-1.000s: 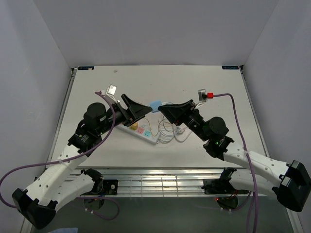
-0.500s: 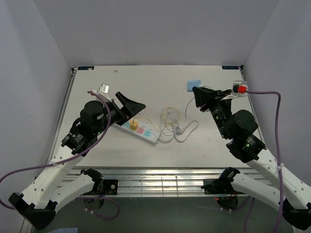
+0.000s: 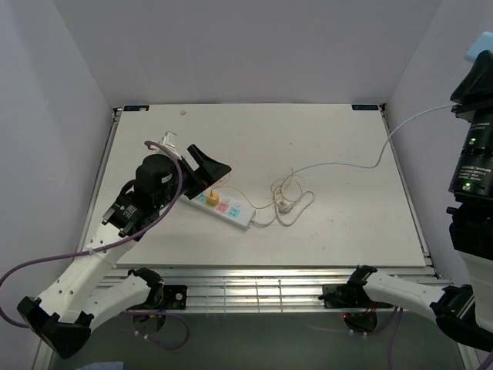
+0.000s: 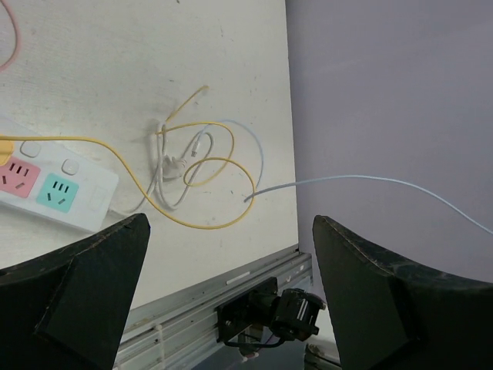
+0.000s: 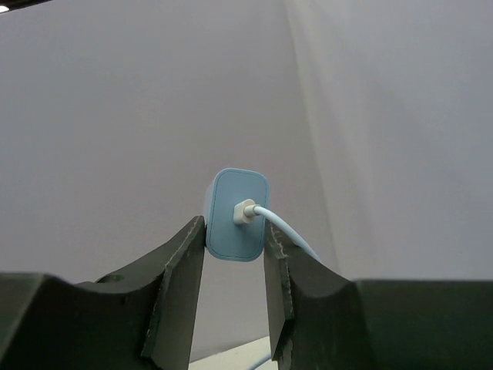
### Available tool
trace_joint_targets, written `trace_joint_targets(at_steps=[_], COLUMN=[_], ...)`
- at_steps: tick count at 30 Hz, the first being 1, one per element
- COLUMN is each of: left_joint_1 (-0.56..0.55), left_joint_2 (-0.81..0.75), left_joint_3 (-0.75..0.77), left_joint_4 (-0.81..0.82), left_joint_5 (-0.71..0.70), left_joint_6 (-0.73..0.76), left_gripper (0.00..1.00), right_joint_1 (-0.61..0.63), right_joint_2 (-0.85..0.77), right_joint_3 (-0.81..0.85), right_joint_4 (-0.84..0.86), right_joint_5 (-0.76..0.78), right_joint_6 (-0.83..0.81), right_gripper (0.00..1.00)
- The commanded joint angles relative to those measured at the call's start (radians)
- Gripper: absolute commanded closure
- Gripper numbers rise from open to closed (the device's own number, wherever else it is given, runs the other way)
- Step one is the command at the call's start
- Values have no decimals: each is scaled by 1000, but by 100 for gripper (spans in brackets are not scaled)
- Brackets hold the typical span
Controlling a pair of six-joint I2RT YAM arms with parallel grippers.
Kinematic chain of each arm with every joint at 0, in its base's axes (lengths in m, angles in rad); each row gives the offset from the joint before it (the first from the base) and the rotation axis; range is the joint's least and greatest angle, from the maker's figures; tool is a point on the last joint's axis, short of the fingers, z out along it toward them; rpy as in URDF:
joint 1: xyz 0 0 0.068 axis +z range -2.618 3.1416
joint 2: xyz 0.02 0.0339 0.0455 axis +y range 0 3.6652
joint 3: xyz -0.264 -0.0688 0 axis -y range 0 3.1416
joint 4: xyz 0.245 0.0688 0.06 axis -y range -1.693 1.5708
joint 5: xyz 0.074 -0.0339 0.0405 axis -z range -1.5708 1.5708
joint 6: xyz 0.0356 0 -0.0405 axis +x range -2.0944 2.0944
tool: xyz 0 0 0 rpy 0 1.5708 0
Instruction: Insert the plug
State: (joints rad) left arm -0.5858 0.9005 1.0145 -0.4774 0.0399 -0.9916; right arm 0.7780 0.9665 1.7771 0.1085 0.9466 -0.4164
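Step in hand: lifting the plug (image 5: pixel 235 208) up and away from the power strip (image 3: pixel 224 206); judged early.
Right gripper (image 5: pixel 235 231): narrow, clamped on the plug's sides, upper right of the overhead frame, well apart from the strip.
Left gripper (image 3: pixel 218 176): wide, empty, above the strip's left end.
Technique: square the plug to a free socket; brace the strip; let the white cable (image 3: pixel 347 164) trail slack.
Materials: plug is a smooth, pale blue, rounded block; the strip is a rigid white bar; cables are thin, limp and tangled at frame centre.

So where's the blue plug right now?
The blue plug is pinched in the right claw, up high at the top right corner of the overhead view, far from the power strip; its pale cable trails down to the table.
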Motion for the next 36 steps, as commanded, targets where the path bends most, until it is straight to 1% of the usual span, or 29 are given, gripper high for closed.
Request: trace_joint_targets(at_steps=[1,5,7,8,10,12,13,14,15,16,17,19,20,21,22,23,26,28,30,31,32,35,36], left_joint_1=[0,0,0,0,0,0,0,0,1,1,3,7,7,14,15,21,46,69,125,151,206,297,311], left_joint_2=[-8,-6,0,1,9,29,38,60,67,74,80,78,72,57,48,40,26,37,44,46,48,54,58], left_joint_3=[33,39,44,42,41,32,26,22,13,9,6,-8,-14,-22,-45,-59,-108,-125,-155,-169,-197,-238,-257], left_joint_4=[-18,-50,-85,-95,-133,-165,-208,-233,-253,-285,-299,-334,-343,-348,-351,-346,-340,-337,-322,-291,-273,-207,-195], left_joint_5=[-18,-25,-70,-77,-92,-107,-118,-141,-152,-158,-178,-201,-222,-232,-238,-241,-238,-216,-183,-132,-105,1,18], left_joint_6=[16,22,25,25,27,27,24,15,10,7,-1,-12,-18,-30,-35,-39,-42,-41,-29,-9,2,33,36], left_gripper=[2,2,2,2,2,2,2,2,2,2,2,2,2,2,2,2,2,2,2,2,2,2,2], right_joint_1=[-2,-2,-2,-2,-2,-2,-2,-2,-2,-2,-2,-2,-2,-2,-2,-2,9,24,35,41,47,87,108], right_joint_2=[63,106,130,136,140,135,124,120,114,98,95,103,107,107,109,110,149,193,242,257,274,343,377], right_joint_3=[90,116,108,93,6,-53,-132,-178,-229,-351,-408,-526,-565,-608,-651,-729,-795,-815,-835,-841,-846,-851,-845], right_joint_4=[40,68,68,68,54,-47,-82,-143,-157,-156,-155,-161,-162,-132,-121,-80,-63,-63,-63,-55,-49,-33,-30], right_joint_5=[75,37,26,11,-41,-181,-234,-356,-435,-525,-712,-829,-929,-972,-1074,-1115,-1218,-1227,-1250,-1266,-1275,-1272,-1261], right_joint_6=[-269,-317,-324,-325,-311,-144,-81,9,24,31,45,89,103,119,116,116,116,113,113,111,110,110,113], right_gripper=[92,92,92,92,92,92,92,92,92,92,92,92,92,92,92,92,92,92,92,92,92,92,92])
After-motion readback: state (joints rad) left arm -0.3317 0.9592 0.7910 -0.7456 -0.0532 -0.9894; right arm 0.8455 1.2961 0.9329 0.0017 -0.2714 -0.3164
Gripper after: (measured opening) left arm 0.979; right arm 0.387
